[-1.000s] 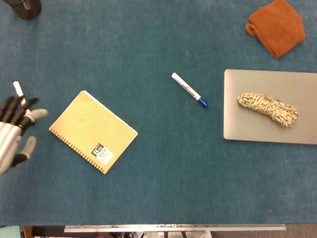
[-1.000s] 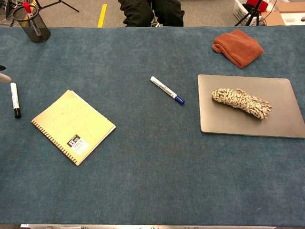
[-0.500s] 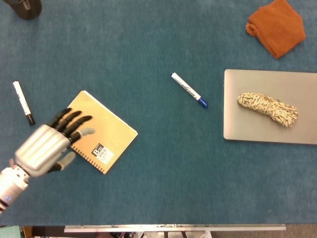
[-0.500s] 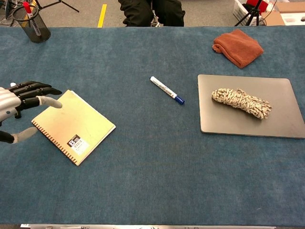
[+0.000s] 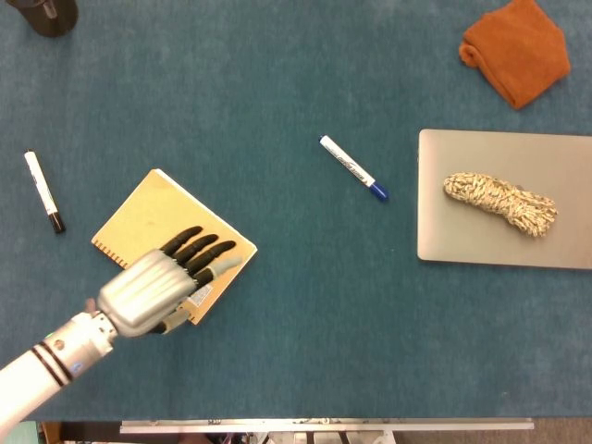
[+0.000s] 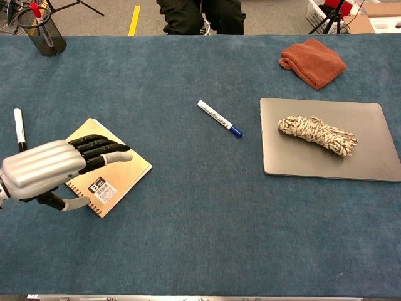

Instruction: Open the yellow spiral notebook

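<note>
The yellow spiral notebook (image 5: 153,215) (image 6: 128,169) lies closed and turned at an angle on the blue table, left of centre, its spiral along the lower left edge. My left hand (image 5: 162,285) (image 6: 53,165) hovers over the notebook's near half, palm down, fingers stretched out toward the right and apart, thumb below the spiral edge. It holds nothing. Whether the fingers touch the cover I cannot tell. The right hand shows in neither view.
A black-capped white marker (image 5: 43,191) (image 6: 19,129) lies left of the notebook. A blue-capped marker (image 5: 353,167) (image 6: 219,118) sits mid-table. At right, a closed grey laptop (image 5: 462,236) (image 6: 313,163) carries a rope bundle (image 5: 500,203). An orange cloth (image 5: 516,50) is far right, a pen cup (image 6: 42,31) far left.
My left hand has come in from the left table edge and moved right and nearer, now covering the notebook's near half. The notebook has not shifted.
</note>
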Robot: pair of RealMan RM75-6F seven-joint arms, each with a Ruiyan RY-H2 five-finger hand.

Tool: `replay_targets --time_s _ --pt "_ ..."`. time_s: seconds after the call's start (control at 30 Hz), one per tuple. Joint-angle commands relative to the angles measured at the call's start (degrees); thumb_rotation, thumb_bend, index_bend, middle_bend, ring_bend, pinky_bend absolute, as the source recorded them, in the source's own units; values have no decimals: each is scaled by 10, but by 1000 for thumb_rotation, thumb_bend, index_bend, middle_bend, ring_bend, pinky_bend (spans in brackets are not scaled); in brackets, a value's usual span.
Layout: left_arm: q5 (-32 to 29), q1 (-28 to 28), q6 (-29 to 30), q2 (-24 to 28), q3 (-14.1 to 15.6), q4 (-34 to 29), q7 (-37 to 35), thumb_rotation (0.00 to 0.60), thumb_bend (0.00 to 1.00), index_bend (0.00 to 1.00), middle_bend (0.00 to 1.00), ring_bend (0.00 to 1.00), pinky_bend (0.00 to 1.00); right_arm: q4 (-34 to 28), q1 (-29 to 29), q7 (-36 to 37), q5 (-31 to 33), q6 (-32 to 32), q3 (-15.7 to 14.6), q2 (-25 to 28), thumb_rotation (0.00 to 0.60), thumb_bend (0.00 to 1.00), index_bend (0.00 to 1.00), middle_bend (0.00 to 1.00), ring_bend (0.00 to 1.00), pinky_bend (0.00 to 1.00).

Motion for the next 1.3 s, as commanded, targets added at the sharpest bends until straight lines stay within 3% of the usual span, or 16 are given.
replay_targets --time_s 0.03,0.57,0.7,0.9,1.1,1.3 --pt "-10 -10 -10 -19 -5 7 10 600 273 0 0 0 0 0 -1 0 1 1 0 1 600 193 158 209 101 178" --pt "-22 -41 -27 -97 2 49 29 598 248 0 0 0 0 -1 -8 2 7 6 1 7 600 193 158 209 101 177" --pt "-38 -40 -20 -119 0 62 20 548 243 0 0 0 0 2 -11 5 9 8 1 7 600 193 158 209 101 178" --pt "-58 -42 -29 -138 1 80 33 534 242 0 0 0 0 4 -13 7 9 9 0 6 600 192 158 209 101 178" --pt "-79 -42 -36 -150 1 98 44 595 242 0 0 0 0 6 -15 9 10 9 0 6 600 193 158 209 101 178" --pt "-85 -43 -31 -152 5 111 54 600 241 0 0 0 0 6 -16 9 10 11 1 6 600 193 158 209 101 177"
